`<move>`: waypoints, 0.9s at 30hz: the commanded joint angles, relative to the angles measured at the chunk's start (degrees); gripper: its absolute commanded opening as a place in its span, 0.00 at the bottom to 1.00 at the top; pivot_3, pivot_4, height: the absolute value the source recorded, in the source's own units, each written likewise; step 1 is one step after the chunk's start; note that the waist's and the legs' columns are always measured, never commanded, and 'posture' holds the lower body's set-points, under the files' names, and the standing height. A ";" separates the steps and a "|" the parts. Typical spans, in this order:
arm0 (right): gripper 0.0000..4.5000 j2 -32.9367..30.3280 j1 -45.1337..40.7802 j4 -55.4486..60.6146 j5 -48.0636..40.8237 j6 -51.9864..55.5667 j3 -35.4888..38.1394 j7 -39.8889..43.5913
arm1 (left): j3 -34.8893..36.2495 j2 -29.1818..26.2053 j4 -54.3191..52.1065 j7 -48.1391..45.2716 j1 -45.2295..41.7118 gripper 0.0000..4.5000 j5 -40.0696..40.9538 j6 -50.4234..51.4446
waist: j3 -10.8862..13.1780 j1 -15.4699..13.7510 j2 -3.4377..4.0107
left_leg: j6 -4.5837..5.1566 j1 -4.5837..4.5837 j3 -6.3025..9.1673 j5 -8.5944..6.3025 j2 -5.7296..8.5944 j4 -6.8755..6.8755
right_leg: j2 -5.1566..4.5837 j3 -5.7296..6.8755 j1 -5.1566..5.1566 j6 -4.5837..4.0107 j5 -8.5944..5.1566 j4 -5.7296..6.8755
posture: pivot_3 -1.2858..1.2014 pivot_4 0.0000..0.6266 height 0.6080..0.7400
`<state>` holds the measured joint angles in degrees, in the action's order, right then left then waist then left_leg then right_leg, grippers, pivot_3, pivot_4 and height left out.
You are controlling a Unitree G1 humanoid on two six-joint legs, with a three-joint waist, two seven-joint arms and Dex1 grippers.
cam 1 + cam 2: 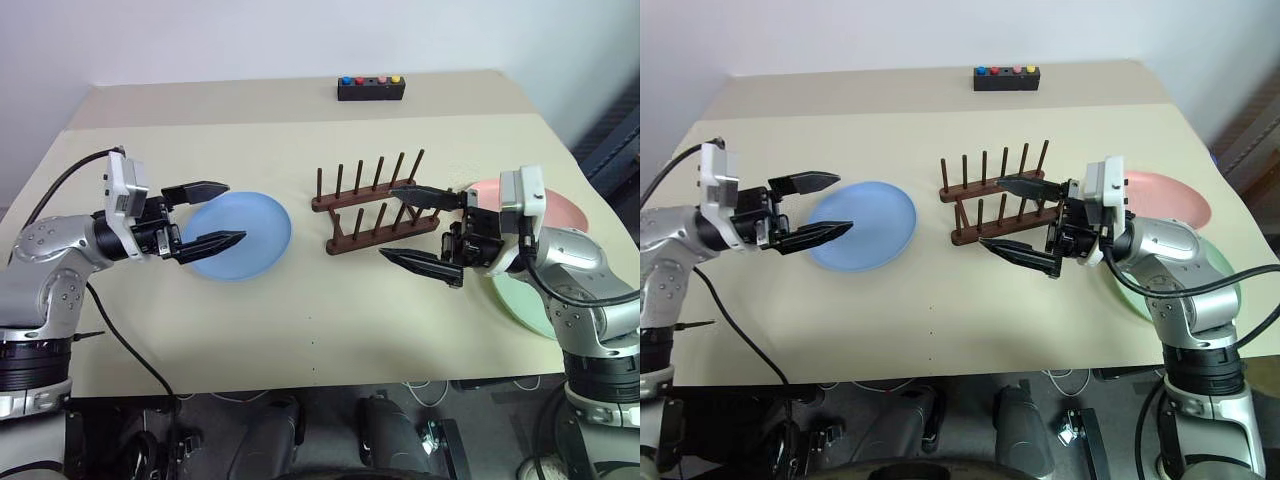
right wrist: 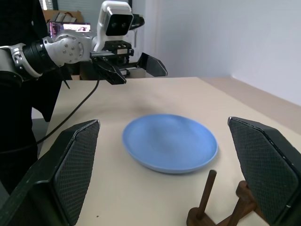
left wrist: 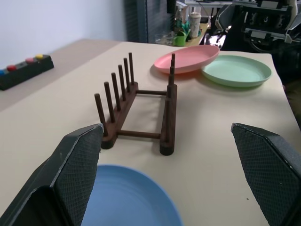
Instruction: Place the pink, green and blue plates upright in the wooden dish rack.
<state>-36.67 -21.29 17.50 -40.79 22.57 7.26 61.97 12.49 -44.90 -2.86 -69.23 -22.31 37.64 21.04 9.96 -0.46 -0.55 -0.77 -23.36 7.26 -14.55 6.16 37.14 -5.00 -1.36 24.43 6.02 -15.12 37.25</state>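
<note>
The light blue plate (image 1: 250,240) lies flat on the table, left of the wooden dish rack (image 1: 368,205), whose pegs hold nothing. At the right of the table lie the pink plate (image 1: 567,211) and, nearer the front edge, the green plate (image 1: 522,300), partly hidden by my right arm. My left gripper (image 1: 235,212) hovers open over the blue plate's left rim, pointing toward the rack. Level in front of the rack's right end, my right gripper (image 1: 387,223) also stands open, pointing left, with nothing between its fingers.
A small black box with coloured buttons (image 1: 371,88) sits near the table's far edge. The pink plate (image 3: 188,59) and green plate (image 3: 237,70) lie side by side, close to the table's right edge. Bare tabletop stretches in front of the rack.
</note>
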 commanded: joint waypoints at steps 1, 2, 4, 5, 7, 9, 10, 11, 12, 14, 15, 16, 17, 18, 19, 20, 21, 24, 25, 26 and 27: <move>0.99 -0.35 -0.42 1.83 -0.43 -0.89 0.85 0.00 | 1.74 -0.83 -1.58 0.09 1.06 1.00 -0.18 -0.92 | 0.00 -0.01 0.00 | 0.00 0.00 0.00 0.00 0.00 0.00 | 0.00 0.00 0.00 0.00 0.00 0.00 | 0.52 0.24 1.00; 0.99 -0.25 -0.47 1.60 -0.26 -1.05 0.67 0.12 | 1.85 -0.93 -1.75 0.28 1.38 1.00 -0.27 -0.93 | 0.00 -0.01 0.00 | 0.00 0.00 0.00 0.00 0.00 -0.01 | 0.00 0.00 0.00 0.00 0.00 0.00 | 0.52 0.24 1.00; 0.99 0.25 -1.24 0.88 -0.45 -1.04 0.29 0.29 | 2.61 -1.51 -2.87 0.59 2.14 1.00 0.36 -0.25 | 0.00 -0.01 0.00 | 0.01 0.00 0.00 -0.01 0.00 0.00 | 0.00 0.00 0.00 0.00 0.00 0.00 | 0.52 0.24 1.00; 0.99 0.45 -1.65 0.48 -0.36 -1.17 0.05 0.47 | 2.92 -1.82 -3.28 0.70 2.43 1.00 0.63 0.03 | 0.00 -0.01 0.00 | 0.02 0.00 0.00 -0.01 0.00 0.00 | 0.00 0.00 0.00 0.00 0.00 0.00 | 0.52 0.24 1.00; 0.99 0.79 -2.09 -0.38 0.13 -1.76 -0.41 1.00 | 3.29 -2.25 -3.73 1.05 3.09 1.00 0.65 0.13 | 0.00 -0.07 0.00 | 0.03 0.00 0.00 -0.02 0.00 0.00 | 0.00 0.00 0.00 0.00 0.00 0.00 | 0.52 0.24 1.00; 0.99 1.18 -2.59 -1.49 0.49 -2.44 -0.83 1.70 | 3.79 -2.68 -4.40 1.72 3.87 1.00 0.40 0.06 | 0.00 -0.01 0.00 | 0.03 0.00 0.00 -0.02 0.00 0.00 | -0.01 -0.01 0.00 0.00 0.00 0.00 | 0.52 0.24 1.00; 0.99 1.42 -2.92 -1.90 0.65 -2.73 -1.14 1.94 | 4.32 -2.83 -4.96 2.08 4.18 1.00 0.85 0.49 | 0.00 -0.02 0.00 | 0.03 0.00 0.00 -0.02 0.00 0.00 | -0.01 -0.01 0.00 0.00 0.00 0.00 | 0.52 0.24 1.00; 0.99 1.59 -3.40 -2.54 0.75 -3.03 -1.37 2.29 | 4.63 -2.87 -5.55 2.47 4.22 1.00 1.36 0.99 | 0.00 -0.03 0.00 | 0.03 0.00 0.00 -0.01 0.00 0.00 | 0.00 0.00 0.00 0.00 0.00 0.00 | 0.52 0.24 1.00; 0.99 1.75 -3.88 -3.18 0.83 -3.32 -1.65 2.75 | 4.90 -2.87 -6.04 2.71 4.32 1.00 1.87 1.36 | 0.00 -0.07 0.00 | 0.03 0.00 0.00 -0.02 0.00 0.00 | 0.00 0.00 0.00 0.00 0.00 0.00 | 0.52 0.24 1.00; 0.99 2.17 -5.17 -4.77 1.59 -4.17 -2.24 3.64 | 5.14 -2.69 -6.51 3.10 4.54 1.00 2.25 1.81 | 0.00 -0.03 0.00 | 0.03 0.00 0.00 -0.02 0.00 0.01 | -0.01 0.00 -0.01 0.00 0.00 0.00 | 0.52 0.24 1.00; 0.99 2.37 -5.82 -5.54 1.81 -4.53 -2.38 4.05 | 5.16 -2.45 -6.65 3.42 4.86 1.00 1.87 1.39 | 0.00 -0.05 0.00 | 0.03 0.00 0.00 -0.02 0.01 0.01 | -0.01 0.00 -0.01 0.00 0.00 0.00 | 0.52 0.24 1.00; 0.99 2.46 -6.30 -6.13 2.07 -4.93 -2.51 4.47 | 5.23 -2.27 -6.73 3.63 5.20 1.00 1.61 1.02 | 0.00 -0.04 0.00 | 0.03 0.00 0.00 -0.02 0.01 0.01 | -0.01 0.00 -0.01 0.00 0.00 0.00 | 0.52 0.24 1.00; 0.99 2.35 -6.55 -6.68 2.25 -5.35 -2.47 5.05 | 5.17 -2.05 -6.98 4.01 5.46 1.00 1.36 0.74 | 0.00 -0.02 0.00 | 0.02 0.00 0.00 -0.01 0.00 0.00 | -0.01 0.00 0.00 0.00 0.00 0.00 | 0.52 0.24 1.00; 0.99 2.22 -6.79 -7.34 2.36 -5.69 -2.36 5.57 | 5.15 -1.76 -7.39 4.67 5.72 1.00 1.02 0.34 | 0.00 -0.01 0.00 | 0.03 0.00 0.00 -0.02 0.00 0.00 | 0.00 0.00 0.00 0.00 0.00 0.00 | 0.52 0.24 1.00; 0.99 2.20 -7.23 -8.05 2.54 -5.88 -2.39 5.90 | 5.42 -1.52 -7.66 5.22 6.16 1.00 0.88 -0.06 | 0.00 0.00 0.00 | 0.01 0.00 0.00 -0.01 0.00 0.00 | 0.00 0.00 0.00 0.00 0.00 0.00 | 0.52 0.24 1.00; 0.99 2.18 -7.66 -8.75 2.76 -6.09 -2.48 6.28 | 5.75 -1.30 -8.09 5.84 6.81 1.00 0.80 -0.37 | 0.00 -0.01 0.00 | 0.01 0.00 0.00 -0.01 0.00 0.00 | 0.00 0.00 0.00 0.00 0.00 0.00 | 0.52 0.24 1.00; 0.99 2.29 -8.19 -9.25 2.89 -6.06 -2.72 6.50 | 6.14 -1.19 -8.47 6.35 7.46 1.00 0.68 -0.68 | 0.00 -0.03 0.00 | 0.01 0.00 0.00 -0.01 0.00 0.00 | 0.00 0.00 0.00 0.00 0.00 0.00 | 0.52 0.24 1.00; 0.99 2.32 -9.49 -11.23 3.14 -6.37 -3.20 8.10 | 6.99 -0.75 -11.06 8.43 9.53 1.00 0.79 -0.41 | 0.00 0.08 0.00 | 0.02 0.00 0.00 -0.01 0.00 -0.01 | -0.01 -0.01 0.00 0.00 0.00 0.00 | 0.52 0.24 1.00; 0.99 2.61 -9.95 -11.74 3.37 -6.48 -3.55 8.40 | 7.61 -0.82 -11.63 8.75 10.34 1.00 1.06 -0.24 | 0.00 0.11 0.00 | 0.01 0.00 0.00 0.00 0.00 0.00 | 0.00 0.00 0.00 0.00 0.00 0.00 | 0.52 0.24 1.00; 0.99 2.85 -10.27 -12.17 3.52 -6.55 -3.83 8.70 | 8.06 -0.90 -12.11 9.02 11.01 1.00 1.22 -0.13 | 0.00 0.16 0.00 | 0.00 0.00 0.00 0.00 0.00 -0.01 | 0.00 -0.01 0.01 0.00 0.00 0.00 | 0.52 0.24 1.00; 0.99 2.90 -10.44 -12.66 3.55 -6.68 -3.84 9.12 | 8.13 -0.86 -12.63 9.44 11.36 1.00 1.28 0.02 | 0.00 0.18 0.00 | 0.00 0.00 0.00 0.00 0.00 -0.01 | -0.01 -0.01 0.01 0.00 0.00 0.00 | 0.52 0.24 1.00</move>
<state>-34.17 -30.41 4.77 -37.09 16.96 3.21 70.28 18.14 -45.50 -13.42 -60.64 -11.14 38.09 21.66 9.96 -0.28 -0.55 -0.77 -23.36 7.26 -14.55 6.15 37.13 -5.00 -1.36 24.44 6.02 -15.12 37.25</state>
